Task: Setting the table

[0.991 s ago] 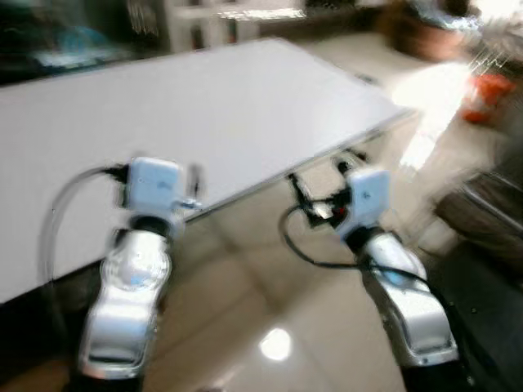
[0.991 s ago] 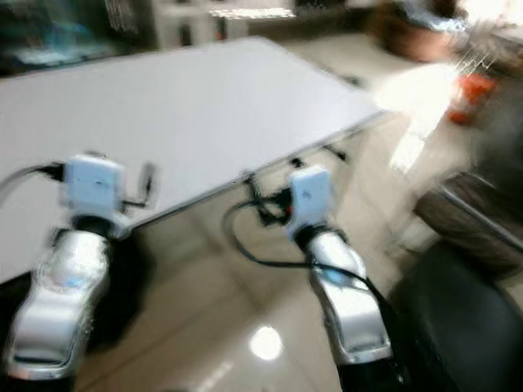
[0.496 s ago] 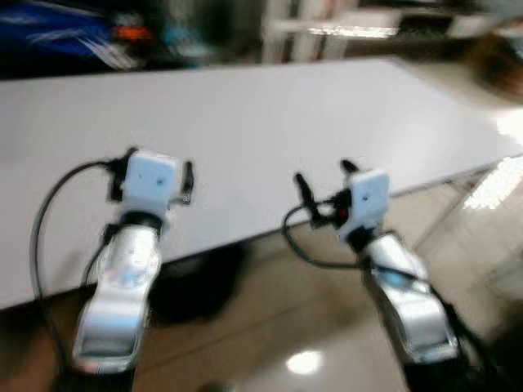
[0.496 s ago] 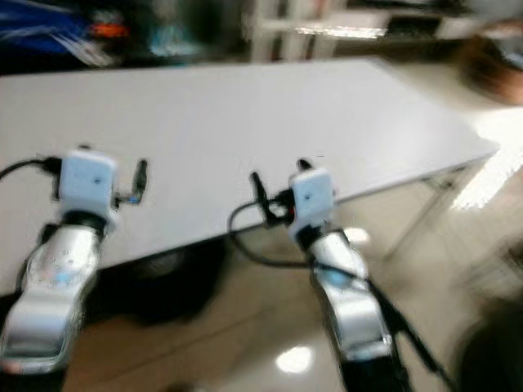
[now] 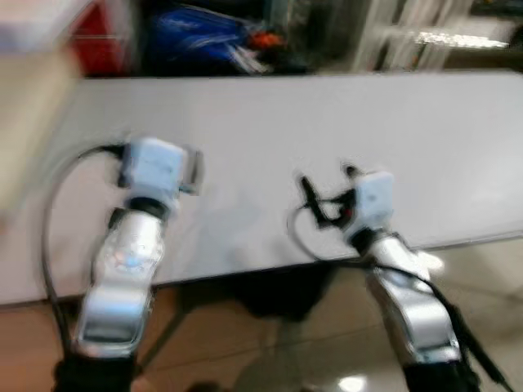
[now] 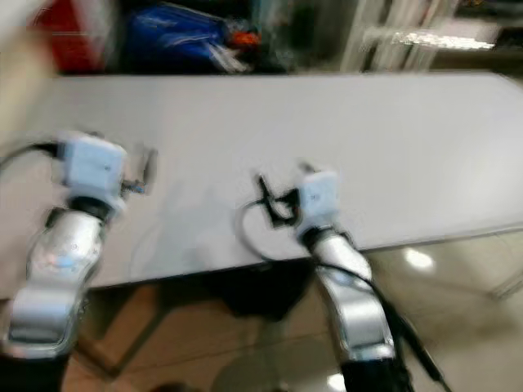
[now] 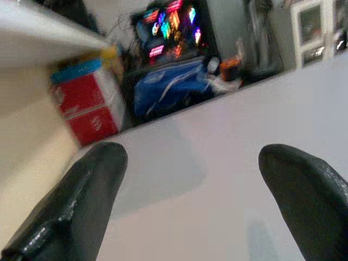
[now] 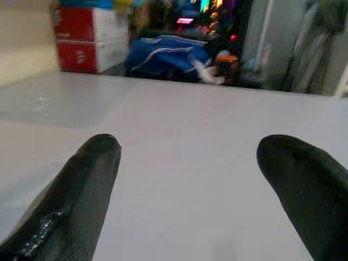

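Note:
A long white table (image 5: 327, 131) stretches across the blurred eye views, its top bare where I can see it. Both silver arms reach out over its near edge. My left gripper (image 7: 190, 179) is open, its black fingers (image 7: 81, 201) wide apart above the white top. My right gripper (image 8: 190, 174) is open too, with nothing between its fingers (image 8: 81, 190). In the eye view the left gripper (image 5: 159, 155) is at the left and the right gripper (image 5: 327, 184) near the middle.
Beyond the table's far edge lie a blue bag (image 8: 163, 54) and red boxes (image 8: 89, 46), with coloured lights (image 7: 171, 24) behind. A pale surface (image 5: 29, 122) blurs in at the left. Glossy tiled floor (image 5: 482, 269) runs under the table's near edge.
The whole picture has swung, so the camera has turned left; the table's right corner has left the view and the blue bag and red boxes have come in. Both grippers stay open.

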You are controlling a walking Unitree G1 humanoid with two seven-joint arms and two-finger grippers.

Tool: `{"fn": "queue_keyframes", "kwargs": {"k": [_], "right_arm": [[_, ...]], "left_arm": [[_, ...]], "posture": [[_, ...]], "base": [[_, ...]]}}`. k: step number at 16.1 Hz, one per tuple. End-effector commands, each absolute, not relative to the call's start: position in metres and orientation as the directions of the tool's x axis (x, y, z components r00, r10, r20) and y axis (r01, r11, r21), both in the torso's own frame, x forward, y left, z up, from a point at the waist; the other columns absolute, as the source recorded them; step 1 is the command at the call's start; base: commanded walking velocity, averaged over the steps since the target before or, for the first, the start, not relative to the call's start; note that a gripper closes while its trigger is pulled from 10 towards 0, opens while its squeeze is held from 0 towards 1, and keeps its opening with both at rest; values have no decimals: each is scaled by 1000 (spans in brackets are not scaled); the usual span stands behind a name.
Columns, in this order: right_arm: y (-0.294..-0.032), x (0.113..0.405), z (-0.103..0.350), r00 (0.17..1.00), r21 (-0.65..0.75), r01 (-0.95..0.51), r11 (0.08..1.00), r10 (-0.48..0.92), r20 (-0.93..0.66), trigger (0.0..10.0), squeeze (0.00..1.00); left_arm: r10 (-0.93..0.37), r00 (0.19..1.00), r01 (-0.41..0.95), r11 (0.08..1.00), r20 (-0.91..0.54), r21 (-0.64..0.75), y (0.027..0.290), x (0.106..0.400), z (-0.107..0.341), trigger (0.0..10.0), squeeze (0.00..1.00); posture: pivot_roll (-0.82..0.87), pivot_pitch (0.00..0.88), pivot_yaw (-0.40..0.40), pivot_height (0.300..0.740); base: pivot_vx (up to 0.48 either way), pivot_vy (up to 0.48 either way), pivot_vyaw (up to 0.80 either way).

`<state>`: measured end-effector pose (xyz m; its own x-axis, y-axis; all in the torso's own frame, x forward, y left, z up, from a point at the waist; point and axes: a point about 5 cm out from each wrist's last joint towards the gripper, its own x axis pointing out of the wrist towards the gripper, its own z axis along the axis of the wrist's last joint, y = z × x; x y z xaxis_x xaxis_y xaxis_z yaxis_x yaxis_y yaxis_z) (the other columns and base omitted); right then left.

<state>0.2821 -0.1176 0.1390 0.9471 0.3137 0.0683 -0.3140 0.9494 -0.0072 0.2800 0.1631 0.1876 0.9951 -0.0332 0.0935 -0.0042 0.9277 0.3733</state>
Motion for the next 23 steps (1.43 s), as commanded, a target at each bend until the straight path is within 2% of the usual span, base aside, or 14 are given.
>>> {"fn": "queue_keyframes", "kwargs": {"k": [1,8,11,12,13,14,15,18,23], "right_arm": [[-116,282,147,942,0,-324,946,322,94,10000,0],[-130,274,149,942,27,-327,945,324,86,10000,0],[-138,268,147,949,30,-311,950,309,70,10000,0],[-141,262,146,934,63,-355,933,350,67,10000,0],[-141,252,145,890,103,-456,884,452,58,10000,0],[-140,239,143,824,90,-566,820,565,35,10000,0],[-140,236,143,811,75,-585,807,585,31,10000,0],[-137,226,142,789,146,-612,777,612,50,10000,0],[-131,221,143,781,186,-622,761,619,77,10000,0]], "left_arm": [[-22,994,-22,925,109,380,166,281,193,10000,0],[-72,993,29,910,89,414,162,272,190,10000,0],[-206,976,161,896,67,415,154,260,189,10000,0],[-325,945,282,863,32,420,149,247,186,10000,0],[-402,916,362,831,5,422,147,236,183,10000,0],[-432,902,398,823,-8,406,147,229,182,10000,0],[-433,902,398,824,-5,402,148,228,183,10000,0],[-454,891,413,816,6,403,151,226,190,10000,0],[-563,826,527,769,-6,361,145,220,196,10000,0]], "posture": [[133,47,-60,740],[120,51,-73,740],[114,50,-66,740],[113,47,-68,740],[113,45,-68,740],[112,44,-68,740],[113,42,-69,740],[123,31,-67,740],[130,5,-34,740]], "base": [[0,480,0],[0,480,0],[0,480,0],[0,480,0],[0,480,0],[0,480,0],[0,480,0],[0,480,0],[0,480,0]]}}
